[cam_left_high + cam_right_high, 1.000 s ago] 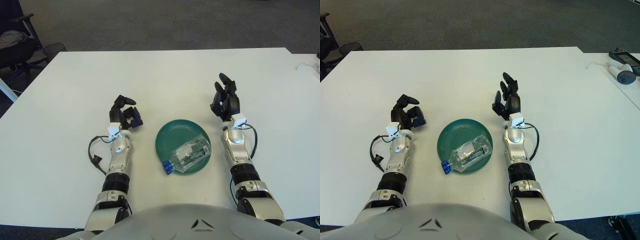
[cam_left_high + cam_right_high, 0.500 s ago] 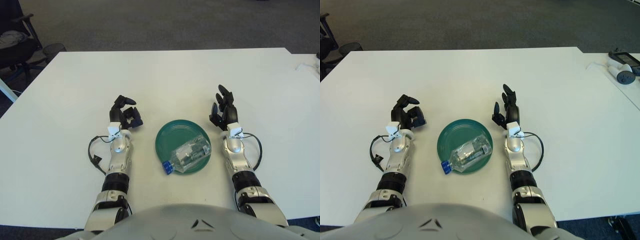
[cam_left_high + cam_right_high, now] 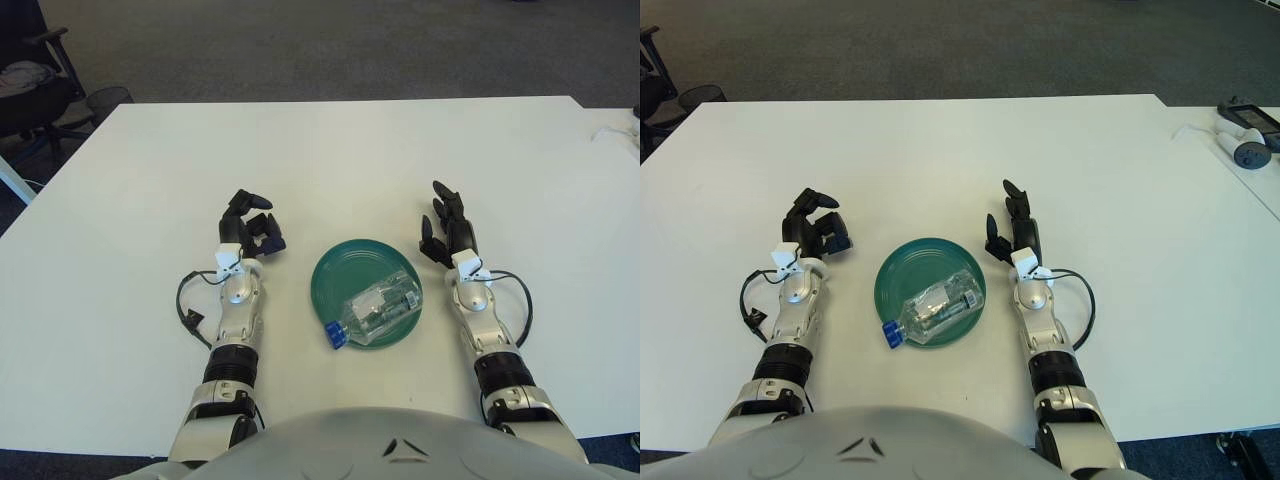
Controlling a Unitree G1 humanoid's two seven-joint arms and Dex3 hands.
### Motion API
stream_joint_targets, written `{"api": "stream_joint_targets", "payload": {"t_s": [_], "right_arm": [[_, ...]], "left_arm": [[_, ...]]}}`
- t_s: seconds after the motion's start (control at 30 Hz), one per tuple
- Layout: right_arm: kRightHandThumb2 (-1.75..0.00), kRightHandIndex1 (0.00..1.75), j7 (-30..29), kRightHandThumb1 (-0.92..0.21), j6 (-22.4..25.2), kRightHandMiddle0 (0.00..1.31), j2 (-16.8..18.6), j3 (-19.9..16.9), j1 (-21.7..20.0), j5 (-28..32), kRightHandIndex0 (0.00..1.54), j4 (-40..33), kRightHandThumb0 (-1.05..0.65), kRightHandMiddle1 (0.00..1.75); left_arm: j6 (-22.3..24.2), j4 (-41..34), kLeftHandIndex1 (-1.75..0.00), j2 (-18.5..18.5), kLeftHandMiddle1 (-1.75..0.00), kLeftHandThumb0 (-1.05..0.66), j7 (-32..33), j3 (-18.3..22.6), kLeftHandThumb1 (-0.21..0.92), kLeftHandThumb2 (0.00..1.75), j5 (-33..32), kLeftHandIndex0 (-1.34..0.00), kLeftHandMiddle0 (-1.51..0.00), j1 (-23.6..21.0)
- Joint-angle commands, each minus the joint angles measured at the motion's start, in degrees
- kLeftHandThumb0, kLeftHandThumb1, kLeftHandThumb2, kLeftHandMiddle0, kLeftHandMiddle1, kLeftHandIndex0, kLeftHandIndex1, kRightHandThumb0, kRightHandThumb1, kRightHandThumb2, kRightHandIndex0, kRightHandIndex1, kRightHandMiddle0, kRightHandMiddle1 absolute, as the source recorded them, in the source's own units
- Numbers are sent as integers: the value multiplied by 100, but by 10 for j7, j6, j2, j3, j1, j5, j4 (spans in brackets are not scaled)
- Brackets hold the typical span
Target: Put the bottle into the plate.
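Looks like the closing step: bottle [image 3: 376, 311] lying on its side in the green plate [image 3: 347, 263], blue cap jutting over the rim toward the table's [image 3: 330, 160] near edge. Right hand [image 3: 446, 232] just beside the plate, fingers spread, holding nothing, clear of the bottle. Left hand [image 3: 248, 230] beyond the plate's other side, fingers loosely curled, empty. Next, probably only pulling away.

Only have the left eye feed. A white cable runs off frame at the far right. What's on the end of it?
Observer: A grey and white handheld controller, lying on the adjoining tabletop.
Operator: Anything else over there?
Observer: A dark flat device just behind the controller, cut off by the frame edge.
Operator: Close to the right hand?
Observer: No. The right hand is next to the plate, well apart from both.
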Motion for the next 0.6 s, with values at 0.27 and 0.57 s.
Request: {"api": "stream_joint_targets", "payload": {"t_s": [0.27, 0.57], "right_arm": [[-93, 7, 43, -92, 64, 0, -4, 4, 37, 20, 22, -32, -72, 57], [-93, 9, 50, -92, 71, 0, -1, 6, 55, 29, 25, -55, -72, 58]], "left_arm": [[13, -16, -175, 4, -175, -58, 11, -4, 7, 162, 14, -82, -131, -3], [12, -21, -175, 4, -175, -58, 15, -7, 7, 162, 19, -82, -131, 1]]}}
